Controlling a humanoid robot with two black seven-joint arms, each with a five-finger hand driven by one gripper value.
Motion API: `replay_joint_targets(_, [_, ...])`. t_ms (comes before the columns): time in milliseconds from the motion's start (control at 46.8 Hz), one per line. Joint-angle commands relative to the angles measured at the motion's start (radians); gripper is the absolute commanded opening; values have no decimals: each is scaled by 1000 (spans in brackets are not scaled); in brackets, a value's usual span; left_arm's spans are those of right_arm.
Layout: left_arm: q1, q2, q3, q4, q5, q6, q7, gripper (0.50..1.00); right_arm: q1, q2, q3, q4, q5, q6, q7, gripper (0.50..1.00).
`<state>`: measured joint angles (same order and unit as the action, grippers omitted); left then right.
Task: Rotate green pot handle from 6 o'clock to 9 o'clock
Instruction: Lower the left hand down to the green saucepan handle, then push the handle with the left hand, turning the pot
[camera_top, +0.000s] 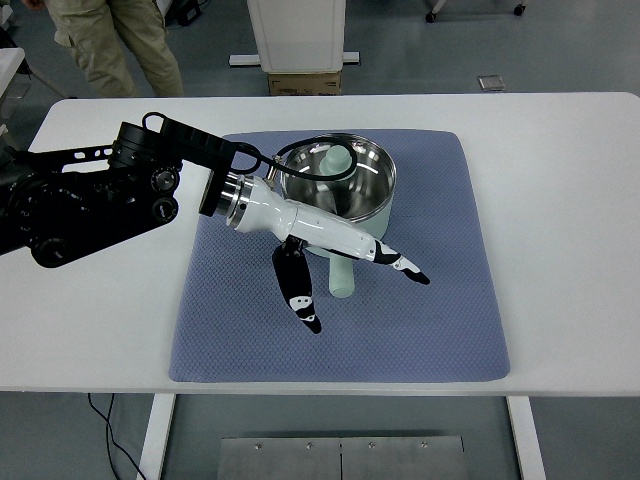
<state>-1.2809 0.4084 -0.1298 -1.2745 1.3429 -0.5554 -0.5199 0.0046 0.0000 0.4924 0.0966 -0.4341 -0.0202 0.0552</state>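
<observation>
**Left hand spread over the pot handle**

Top view: a green pot (345, 180) with a shiny steel inside sits on a blue mat (440, 300), toward the mat's far middle, on a white table (570, 200). Its pale green handle (343, 280) points toward the robot's side, roughly six o'clock. The left arm (90, 200), black, reaches in from the left edge. Its white left hand (335, 250) lies over the handle just beside the pot wall, fingers (300, 295) spread and straight, gripping nothing; one dark-tipped finger lies left of the handle, the other stretches past it to the right. A person's legs (120, 45) stand beyond the table's far left corner.
</observation>
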Motion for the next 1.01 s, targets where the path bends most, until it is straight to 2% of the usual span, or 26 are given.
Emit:
replay_joint_targets(0, [0, 0, 9, 7, 15, 0, 0, 1000, 0, 0, 0, 0, 0, 0, 0, 1000])
replay_joint_targets(642, [-43, 0, 35, 15, 157, -55, -2, 1000, 0, 0, 0, 0, 0, 0, 0, 1000])
replay_joint_targets(984, [-60, -3, 76, 40, 194, -55, -2, 1000, 0, 0, 0, 0, 0, 0, 0, 1000])
